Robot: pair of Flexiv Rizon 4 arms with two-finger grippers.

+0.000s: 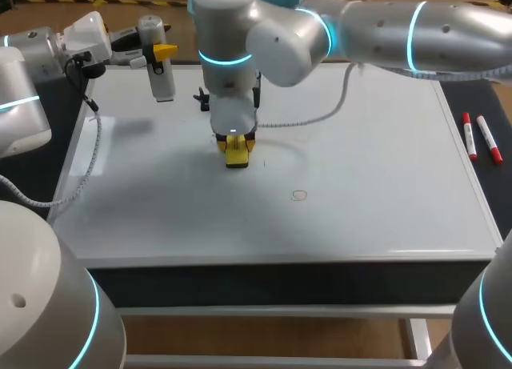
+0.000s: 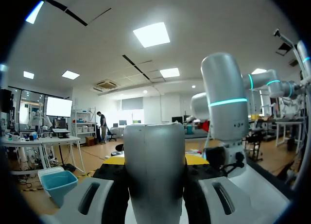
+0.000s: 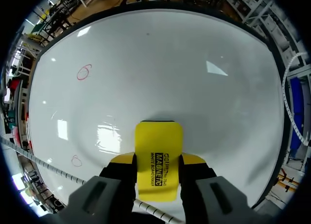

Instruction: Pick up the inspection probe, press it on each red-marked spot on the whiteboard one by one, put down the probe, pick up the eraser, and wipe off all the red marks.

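- At the far left, the left gripper (image 1: 158, 54) hangs over the whiteboard's (image 1: 360, 161) corner. Its fingers are closed on the probe (image 1: 162, 82), which points down and is clear of the surface.
- Toward the middle, the right gripper (image 1: 238, 143), on an arm reaching in from the right, has its fingers clamped on the yellow eraser (image 1: 237, 159). The eraser sits low on the board and seems to touch it.
- The eraser looks light and stiff-bodied, probably with a soft wiping face. Holding it by its two long sides, as here, seems sound, and it should take a firm downward press without slipping.
- Right of it and nearer, one faint red ring (image 1: 299, 195) shows from above.
- By the right edge lie two markers (image 1: 470, 137).
- The right wrist camera shows two marks, a far ring (image 3: 84, 72) well ahead of the eraser and a near ring (image 3: 76, 160) beside the gripper. The overhead catches only one.
- The left wrist camera shows the fingers against the probe's sides and part of the board.
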